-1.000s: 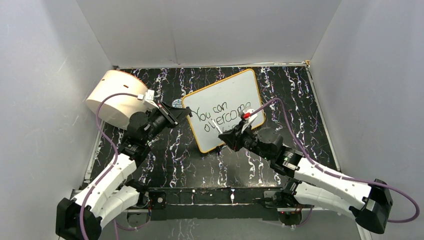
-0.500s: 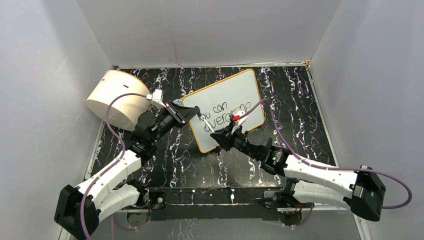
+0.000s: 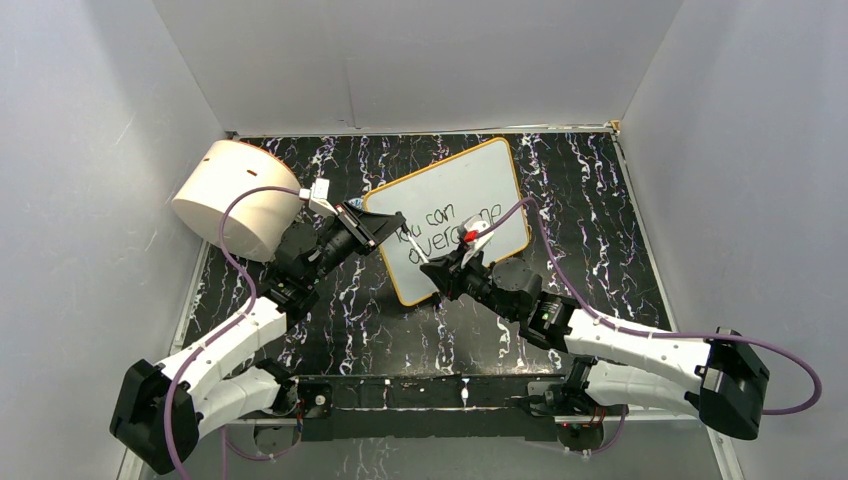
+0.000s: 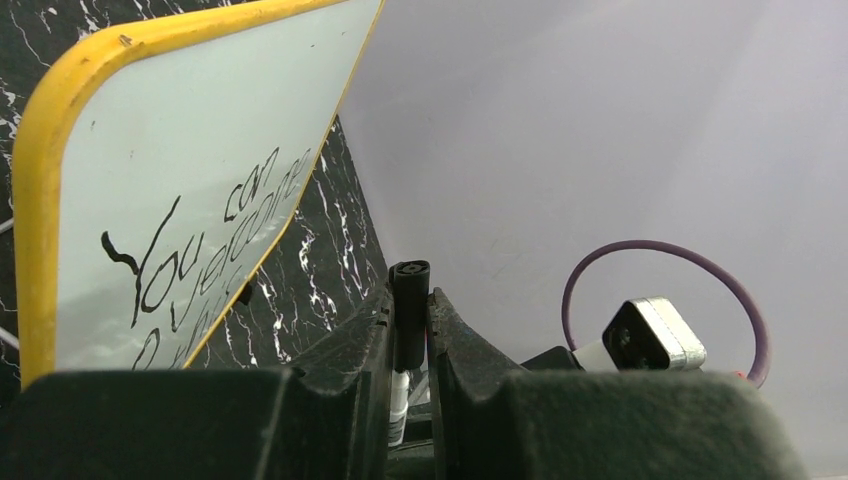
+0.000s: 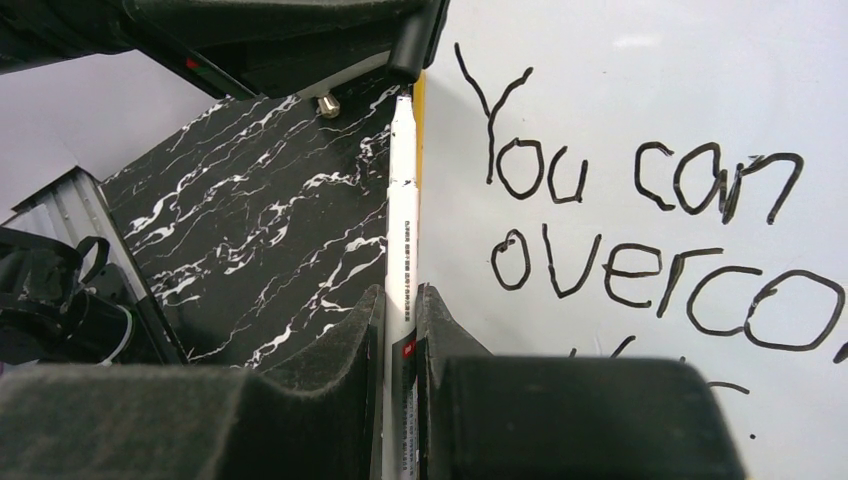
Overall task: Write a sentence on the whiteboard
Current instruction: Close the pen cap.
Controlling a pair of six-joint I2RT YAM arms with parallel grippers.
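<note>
The whiteboard [image 3: 470, 180] with its orange-yellow rim lies tilted on the black marbled table. Its sentence [image 5: 640, 230] reads "You can overco..."; my right gripper body hides most of the line below. My right gripper [image 5: 400, 300] is shut on a white marker [image 5: 402, 200], tip pointing at the board's left rim. My left gripper [image 4: 411, 330] is shut on the black marker cap [image 4: 410, 280]. In the right wrist view the cap [image 5: 410, 45] sits right at the marker's tip. From above, both grippers [image 3: 388, 226] [image 3: 440, 270] meet over the board's left edge.
A big cream cylinder [image 3: 235, 195] stands at the back left beside my left arm. Grey walls enclose the table on three sides. The right arm's wrist camera and purple cable [image 4: 650, 335] show close behind the cap. A small black thing sits at the board's near edge [image 3: 437, 298].
My left gripper has swung right with the cap, towards the board's left rim. My right gripper has shifted left with the marker, so tip and cap now meet.
</note>
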